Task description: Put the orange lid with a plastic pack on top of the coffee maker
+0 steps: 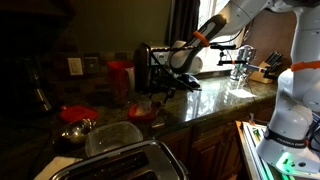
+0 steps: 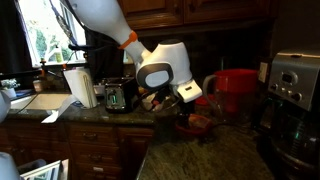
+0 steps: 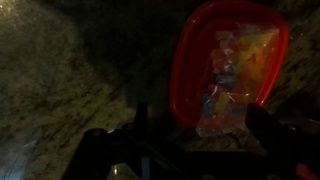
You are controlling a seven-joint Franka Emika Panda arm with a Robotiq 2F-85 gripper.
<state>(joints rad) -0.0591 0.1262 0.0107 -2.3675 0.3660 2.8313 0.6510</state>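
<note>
The orange lid (image 3: 205, 55) lies flat on the speckled stone counter with the pale crinkly plastic pack (image 3: 235, 75) on it. It also shows in both exterior views (image 1: 143, 112) (image 2: 200, 122). My gripper (image 3: 185, 145) hovers just above the lid's near edge, open and empty, its dark fingers spread to either side. It shows in both exterior views (image 1: 160, 92) (image 2: 189, 117). The black and silver coffee maker (image 2: 293, 95) stands at the right end of the counter, apart from the gripper.
A tall red canister (image 2: 237, 90) (image 1: 120, 78) stands behind the lid. A redder round lid (image 1: 78, 113) and a metal bowl (image 1: 75, 130) lie nearby. A silver toaster (image 1: 120, 160) is in front. A shiny stretch of counter is farther off.
</note>
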